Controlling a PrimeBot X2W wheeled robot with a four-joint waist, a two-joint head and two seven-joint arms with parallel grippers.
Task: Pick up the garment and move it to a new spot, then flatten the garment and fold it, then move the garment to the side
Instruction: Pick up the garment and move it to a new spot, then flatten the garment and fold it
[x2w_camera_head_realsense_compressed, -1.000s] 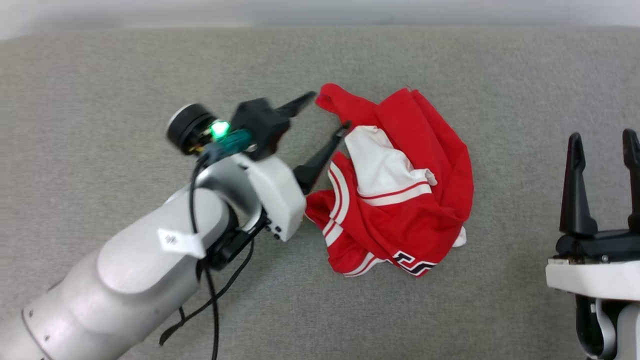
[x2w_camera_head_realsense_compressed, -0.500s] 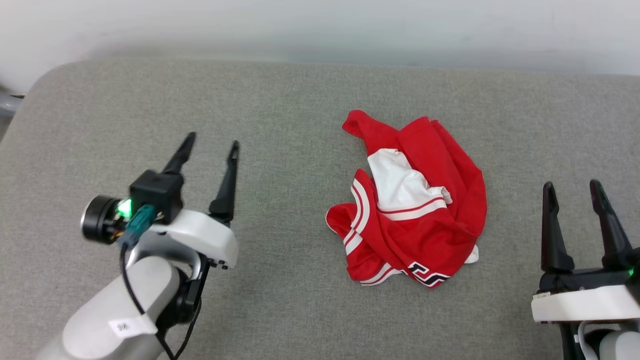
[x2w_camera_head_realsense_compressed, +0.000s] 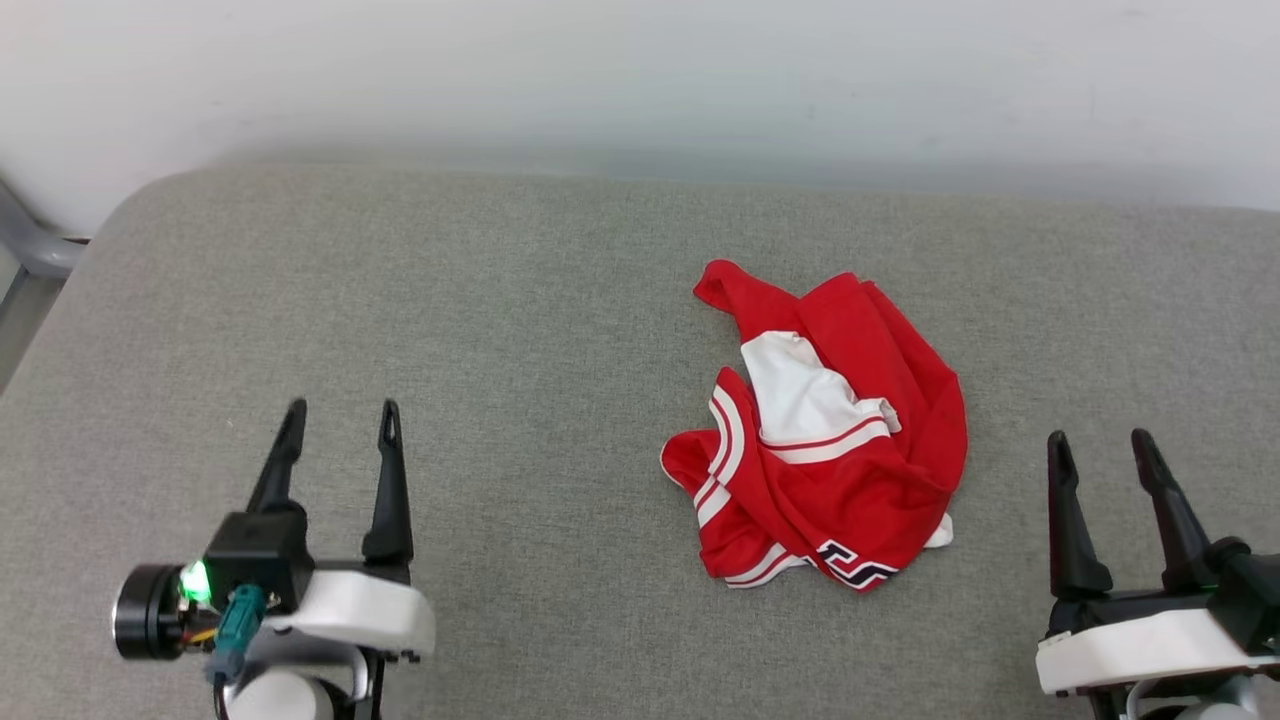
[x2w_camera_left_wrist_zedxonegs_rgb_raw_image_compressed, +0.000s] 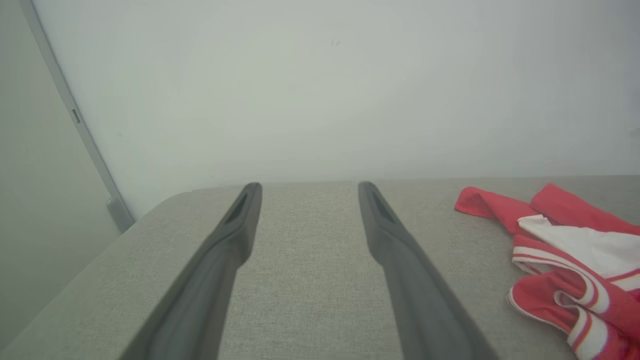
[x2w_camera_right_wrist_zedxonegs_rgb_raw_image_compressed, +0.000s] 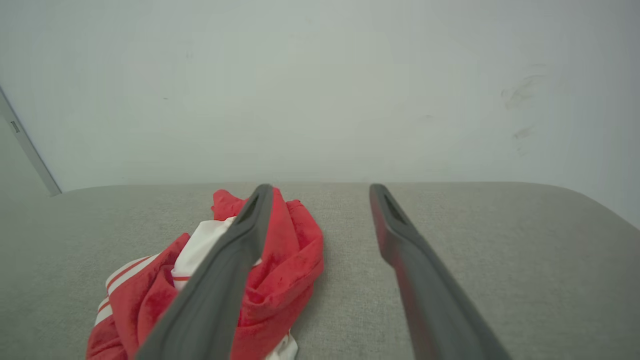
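Note:
The garment (x2w_camera_head_realsense_compressed: 835, 440) lies crumpled in a heap on the grey padded surface (x2w_camera_head_realsense_compressed: 520, 330), right of centre: red cloth, a white sleeve with striped trim on top, black lettering at its near edge. My left gripper (x2w_camera_head_realsense_compressed: 340, 420) stands open at the lower left, far from the heap, with nothing between its fingers. My right gripper (x2w_camera_head_realsense_compressed: 1100, 445) is open at the lower right, a short way right of the garment and apart from it. In the left wrist view the garment (x2w_camera_left_wrist_zedxonegs_rgb_raw_image_compressed: 570, 255) sits off to the right of the open gripper (x2w_camera_left_wrist_zedxonegs_rgb_raw_image_compressed: 310, 186). The right wrist view has the garment (x2w_camera_right_wrist_zedxonegs_rgb_raw_image_compressed: 280, 275) left of its open gripper (x2w_camera_right_wrist_zedxonegs_rgb_raw_image_compressed: 322, 187).
A white wall (x2w_camera_head_realsense_compressed: 640, 80) runs along the far edge of the surface. The surface's rounded far-left corner (x2w_camera_head_realsense_compressed: 130, 205) borders a grey frame piece (x2w_camera_head_realsense_compressed: 30, 245). Bare grey cloth stretches left of the garment and between the two grippers.
My left arm has drawn back from the garment's left side to the lower left, empty. The camera has tilted up, bringing the wall into view. The garment has kept its shape.

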